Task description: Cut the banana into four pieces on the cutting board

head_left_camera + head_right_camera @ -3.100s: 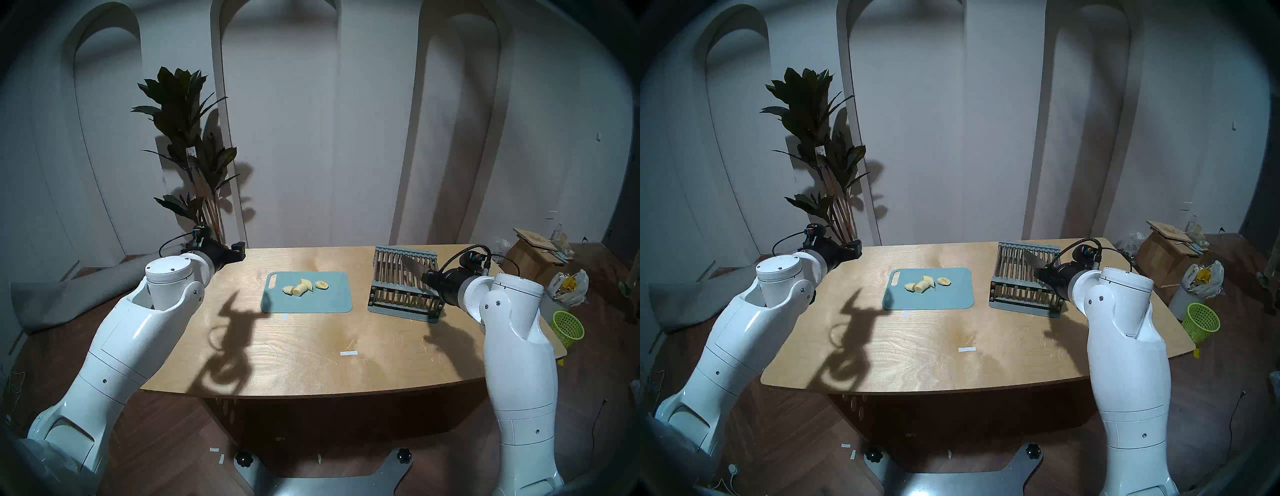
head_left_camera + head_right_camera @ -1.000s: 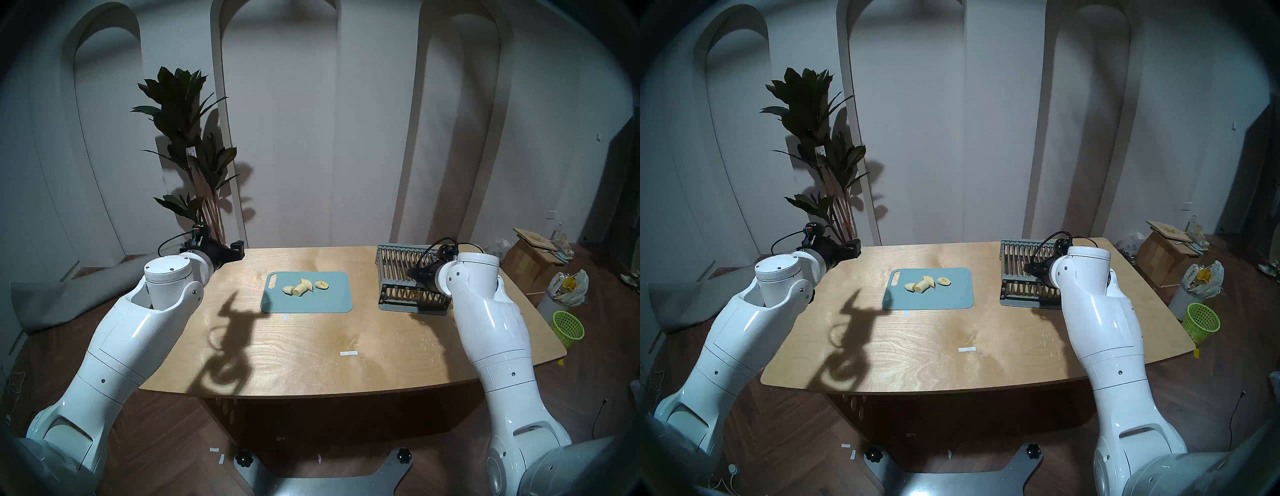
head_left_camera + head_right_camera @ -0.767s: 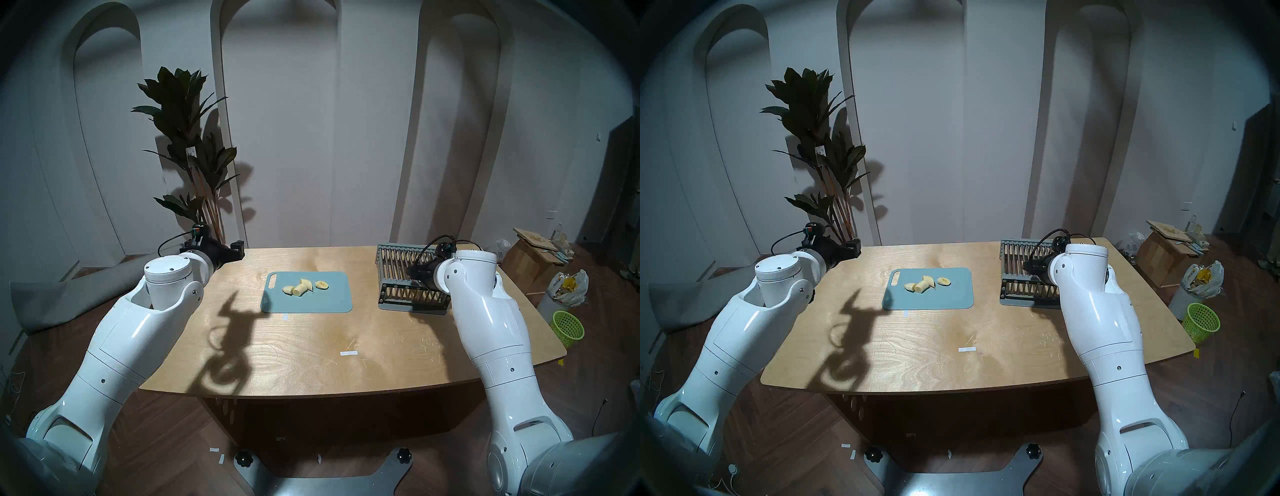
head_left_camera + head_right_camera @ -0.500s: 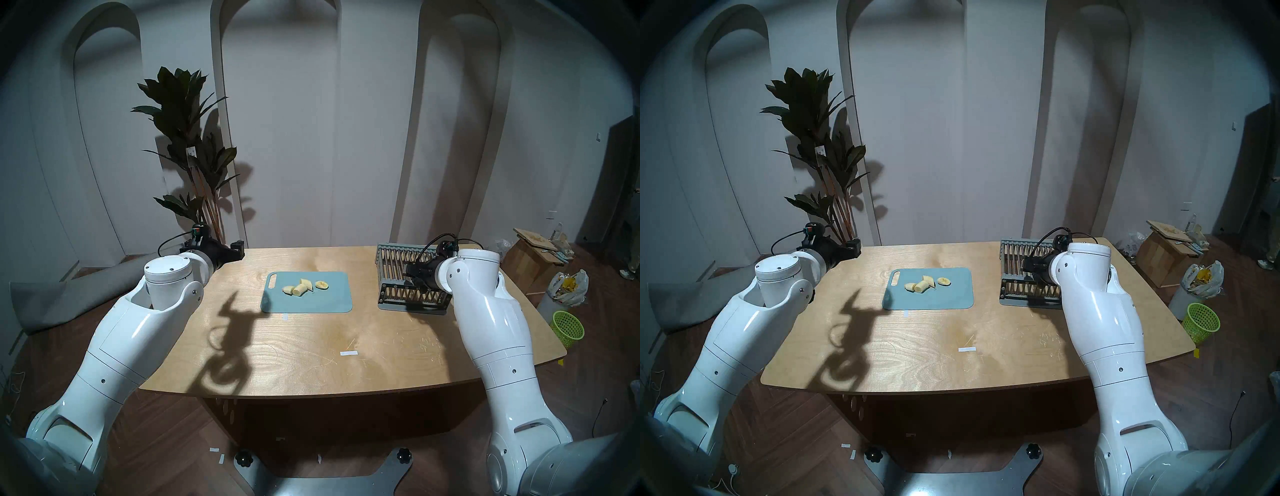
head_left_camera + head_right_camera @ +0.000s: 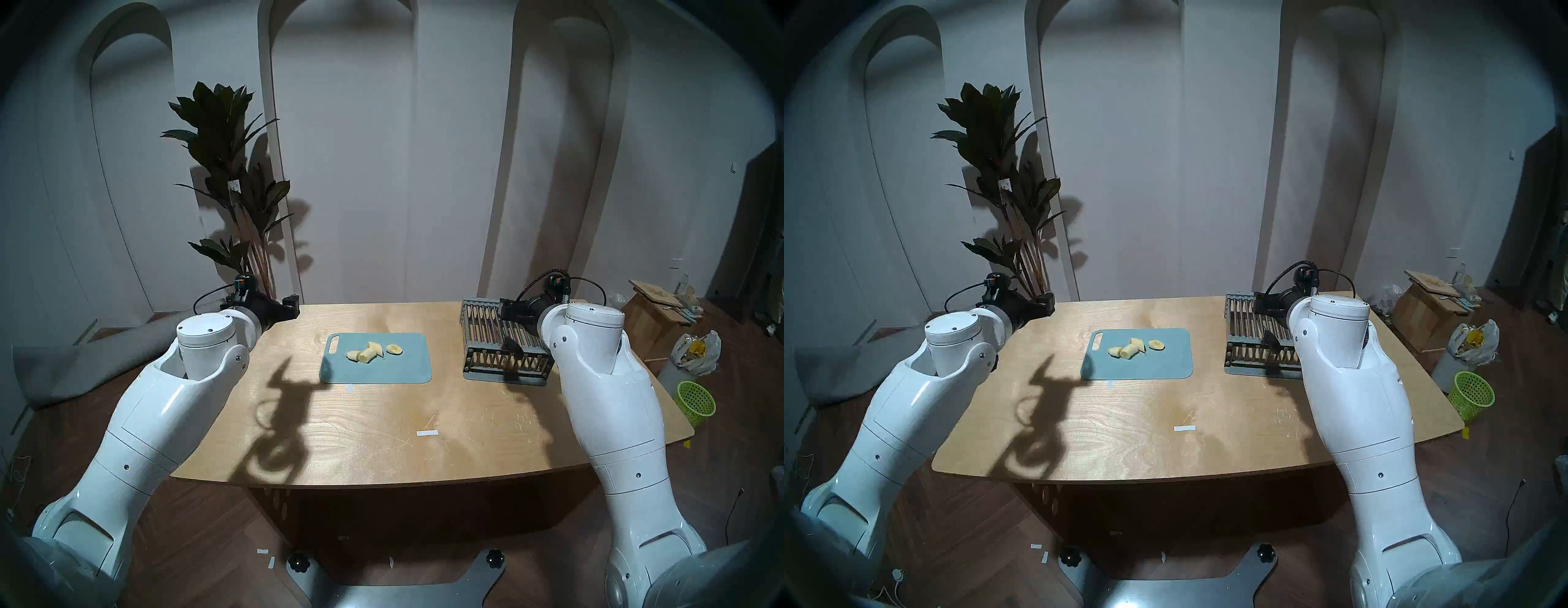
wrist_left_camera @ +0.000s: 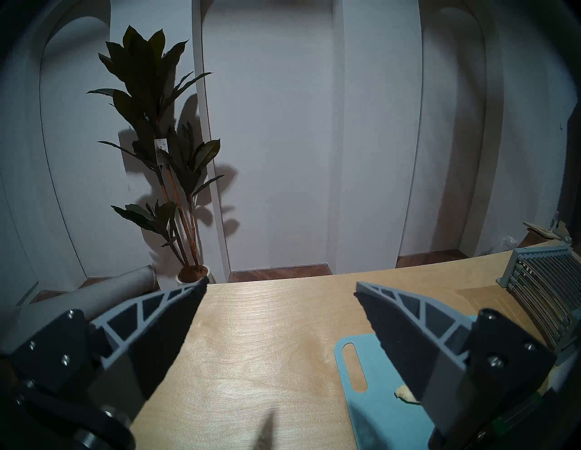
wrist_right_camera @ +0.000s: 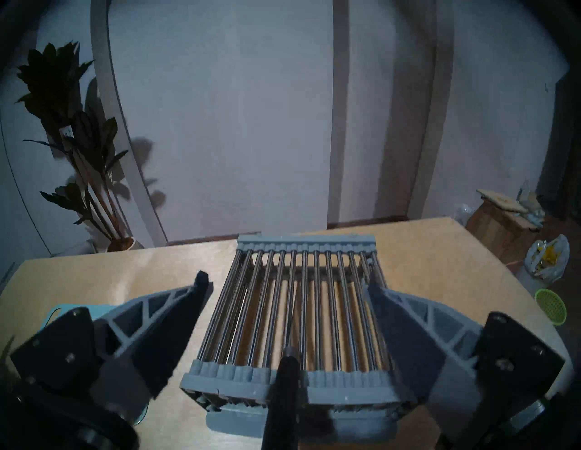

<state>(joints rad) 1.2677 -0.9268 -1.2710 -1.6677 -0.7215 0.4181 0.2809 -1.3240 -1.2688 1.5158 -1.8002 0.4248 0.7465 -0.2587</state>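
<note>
The banana (image 5: 368, 355) lies as several short pale chunks on the light blue-grey cutting board (image 5: 382, 372) at mid-table, also in the head right view (image 5: 1129, 350). My left gripper (image 5: 292, 304) is open and empty at the table's far left corner; in its wrist view (image 6: 281, 282) the board's slot end (image 6: 374, 367) and one banana bit (image 6: 405, 394) show by the right finger. My right gripper (image 5: 505, 308) is open and empty above the grey slatted rack (image 5: 488, 339). The knife's black handle (image 7: 283, 392) sticks out of the rack's near side between the open fingers.
The rack (image 5: 1244, 327) stands at the table's far right. A white tape strip (image 5: 427, 433) lies on the wooden table (image 5: 382, 450). A potted plant (image 5: 237, 178) stands behind the left corner. A green basket (image 5: 695, 401), a bag and a cardboard box sit on the floor at the right.
My right gripper lowered the knife into the rack, let go of it, opened and rose clear. The rack shifted slightly to the right. Left arm, board and banana pieces have not moved.
</note>
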